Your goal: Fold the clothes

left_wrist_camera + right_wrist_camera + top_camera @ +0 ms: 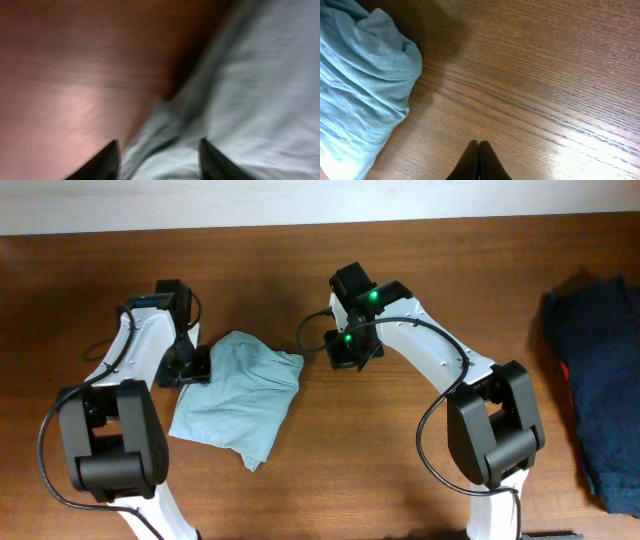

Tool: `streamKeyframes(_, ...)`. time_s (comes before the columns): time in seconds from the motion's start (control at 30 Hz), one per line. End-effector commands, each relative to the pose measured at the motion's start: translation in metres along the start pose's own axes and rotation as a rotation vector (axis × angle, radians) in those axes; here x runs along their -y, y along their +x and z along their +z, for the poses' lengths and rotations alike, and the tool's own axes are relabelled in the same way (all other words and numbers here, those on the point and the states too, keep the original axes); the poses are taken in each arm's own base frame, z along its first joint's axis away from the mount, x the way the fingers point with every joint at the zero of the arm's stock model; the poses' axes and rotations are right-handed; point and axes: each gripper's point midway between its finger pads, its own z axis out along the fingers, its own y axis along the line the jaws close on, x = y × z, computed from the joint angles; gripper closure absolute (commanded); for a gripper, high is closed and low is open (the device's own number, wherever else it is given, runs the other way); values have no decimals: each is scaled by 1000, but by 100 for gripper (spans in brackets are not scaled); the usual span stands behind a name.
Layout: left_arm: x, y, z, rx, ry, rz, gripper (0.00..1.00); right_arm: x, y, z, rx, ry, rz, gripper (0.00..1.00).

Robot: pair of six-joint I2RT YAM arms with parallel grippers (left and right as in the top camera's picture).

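The clothes, a pale grey-blue T-shirt (240, 395), lie folded and wrinkled on the table left of centre. My left gripper (195, 365) sits low at the shirt's upper left edge. In the left wrist view its jaws stand apart, the left gripper (159, 150) open over the blurred fabric (250, 90) with wood to the left. My right gripper (345, 350) hovers just right of the shirt's top right corner. Its fingertips meet over bare wood, so the right gripper (478, 145) is shut and empty, with the shirt's bunched edge (360, 80) to its left.
A dark navy garment (600, 380) with a red patch (565, 375) lies at the table's far right edge. The wooden table (400, 470) shows between the arms, and its back edge (300, 227) runs along the top.
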Motion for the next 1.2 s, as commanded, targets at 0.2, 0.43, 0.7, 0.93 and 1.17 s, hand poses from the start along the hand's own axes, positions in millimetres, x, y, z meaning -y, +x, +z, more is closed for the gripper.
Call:
streamKeyframes(0.2,22,-19,-25,138,392,156,22,1,-2,-13,20,13,-15,96)
streamKeyframes(0.43,5,-16,-26,169,460,240,13,1,0,-13,11,15,-34,96)
streamKeyframes(0.7,15,-11,15,87,585,271,8,3,2,-13,3,17,-39,96)
streamKeyframes(0.93,31,-4,38,23,689,260,8,16,7,-16,-24,30,-22,96)
streamKeyframes(1.17,59,9,40,-43,667,363,11,25,4,-18,-18,32,1,96)
